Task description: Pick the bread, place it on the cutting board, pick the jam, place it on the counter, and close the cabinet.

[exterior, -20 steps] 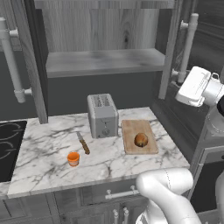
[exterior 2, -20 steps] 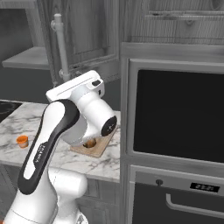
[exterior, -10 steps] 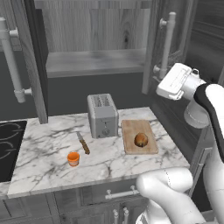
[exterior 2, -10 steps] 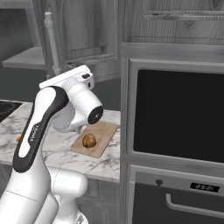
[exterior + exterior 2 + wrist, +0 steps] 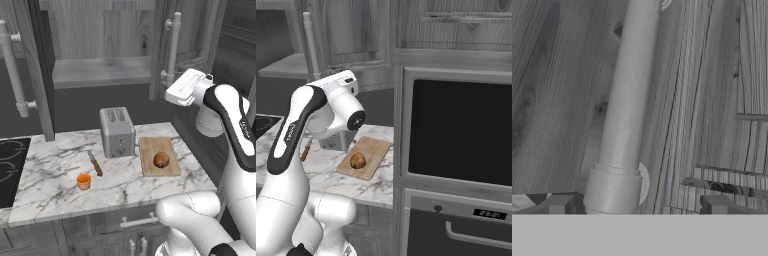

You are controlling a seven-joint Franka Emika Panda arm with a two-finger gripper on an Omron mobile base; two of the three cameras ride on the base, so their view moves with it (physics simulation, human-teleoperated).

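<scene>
Two cabinet doors stand open above the counter (image 5: 60, 165), and shutting them is the step in hand. At the far left the left door's long bar handle (image 5: 12, 75) hangs out toward the room, well apart from the arm. On the marble below, the jam (image 5: 84, 181) sits near the front edge, just left of a knife (image 5: 95, 163), so that part of the task looks done. Right of it is the toaster (image 5: 117, 131), and a little to its right lies the cutting board (image 5: 159, 156) with the bread (image 5: 161, 159) resting on its middle. Above the board, the right door of the cabinet (image 5: 187, 35) swings out, and the gripper (image 5: 634, 206) is at the lower end of its silver handle (image 5: 626, 105). The fingers (image 5: 558, 205) stand wide, one on each side of the bar with clear space between, gripping nothing. To do this well, I judge the hand should press the door panel or the bar sideways to the left, following the door's arc around its hinge on the right, rather than pushing straight back. Staying low on the bar near its mount risks slipping off the end, so contact a little higher seems safer. The left door then calls for a separate reach.
</scene>
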